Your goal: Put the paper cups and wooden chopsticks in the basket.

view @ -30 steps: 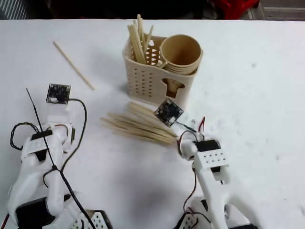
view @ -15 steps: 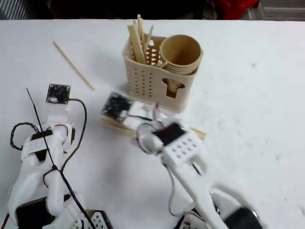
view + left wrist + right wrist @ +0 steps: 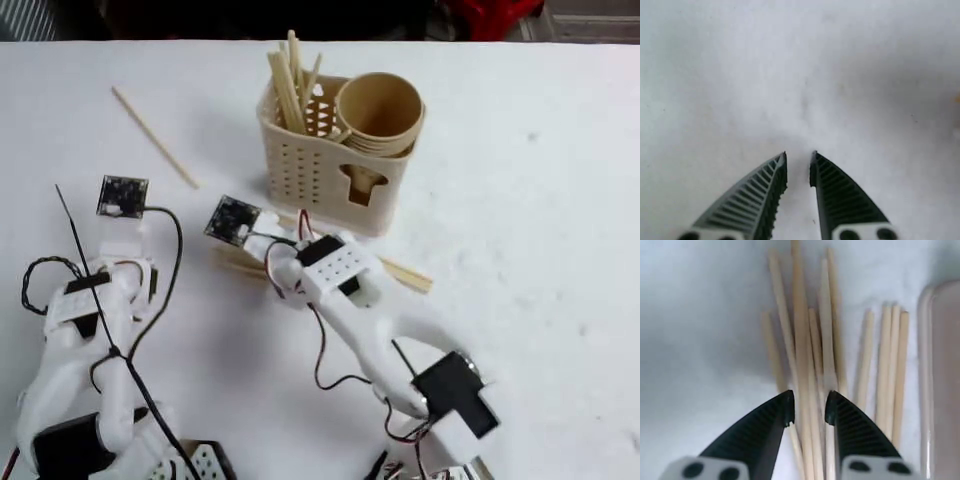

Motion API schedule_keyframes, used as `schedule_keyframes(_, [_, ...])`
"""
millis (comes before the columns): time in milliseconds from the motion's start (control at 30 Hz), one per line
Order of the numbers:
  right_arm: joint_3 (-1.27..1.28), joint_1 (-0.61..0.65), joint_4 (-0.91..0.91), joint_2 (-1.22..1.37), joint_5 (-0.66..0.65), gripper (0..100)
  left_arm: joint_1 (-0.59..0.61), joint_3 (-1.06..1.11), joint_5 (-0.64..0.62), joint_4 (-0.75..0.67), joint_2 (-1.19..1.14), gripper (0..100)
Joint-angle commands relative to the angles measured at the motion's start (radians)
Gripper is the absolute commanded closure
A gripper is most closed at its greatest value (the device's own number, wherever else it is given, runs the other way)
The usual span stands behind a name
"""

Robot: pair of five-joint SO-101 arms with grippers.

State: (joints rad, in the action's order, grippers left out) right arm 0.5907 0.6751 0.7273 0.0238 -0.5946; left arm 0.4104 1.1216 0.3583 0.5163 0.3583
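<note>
A beige perforated basket (image 3: 330, 165) stands at the back of the table and holds stacked paper cups (image 3: 380, 108) and several upright wooden chopsticks (image 3: 290, 80). A pile of chopsticks (image 3: 405, 273) lies in front of it, mostly covered by my right arm (image 3: 340, 275). In the right wrist view my right gripper (image 3: 808, 407) hangs over this pile (image 3: 815, 355), its jaws a narrow gap apart with chopsticks running under and between the tips. One single chopstick (image 3: 155, 138) lies far left. My left gripper (image 3: 798, 159) points at bare table, narrowly open, with nothing in it.
The basket's wall (image 3: 940, 380) runs close beside the pile in the right wrist view. My left arm (image 3: 90, 305) sits at the front left with loose black cables (image 3: 170, 270) around it. White table stretches to the right of the basket.
My right arm has swung left across the chopstick pile, from its right end to its left end near the basket's front corner. The left arm has not moved.
</note>
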Motion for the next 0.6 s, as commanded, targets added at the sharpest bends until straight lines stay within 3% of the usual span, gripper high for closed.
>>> schedule_keyframes(0, [-0.048, -0.012, -0.042, 0.039, -0.014, 88.6, -0.024, 0.000, 0.012, -0.021, 0.024, 90])
schedule_keyframes(133, [-0.049, -0.013, -0.045, 0.061, -0.014, 88.8, -0.024, 0.000, 0.012, -0.021, 0.024, 90])
schedule_keyframes(300, [-0.051, -0.013, -0.041, 0.061, -0.014, 98.6, -0.024, 0.000, 0.012, -0.021, 0.024, 90])
schedule_keyframes(567, [-0.046, -0.058, 0.035, -0.124, -0.005, 98.2, -0.024, 0.000, 0.012, -0.021, 0.024, 90])
